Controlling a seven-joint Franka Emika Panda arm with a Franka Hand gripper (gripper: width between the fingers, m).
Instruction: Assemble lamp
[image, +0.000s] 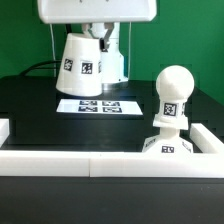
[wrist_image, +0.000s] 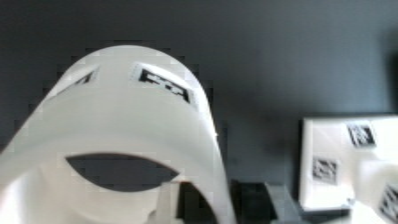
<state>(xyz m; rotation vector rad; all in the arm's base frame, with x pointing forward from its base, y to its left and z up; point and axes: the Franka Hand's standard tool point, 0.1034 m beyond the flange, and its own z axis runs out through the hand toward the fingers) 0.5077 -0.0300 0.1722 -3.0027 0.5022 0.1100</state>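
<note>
The white tapered shade (image: 82, 66) hangs tilted in the air at the back, above the marker board (image: 100, 104). My gripper (image: 104, 42) is shut on its rim. In the wrist view the shade (wrist_image: 134, 120) takes up the left and centre of the frame, its open mouth toward the camera. The gripper (wrist_image: 217, 206) pinches the shade's wall, with one dark finger (wrist_image: 260, 205) showing outside it. The round bulb (image: 173, 90) stands upright on the square base (image: 164, 148) at the exterior view's right, close to the front wall.
A low white wall (image: 90, 162) runs along the table's front and turns back at both ends. Green backdrop behind. A flat white tagged piece (wrist_image: 352, 150) lies beside the shade in the wrist view; I cannot tell which part it is.
</note>
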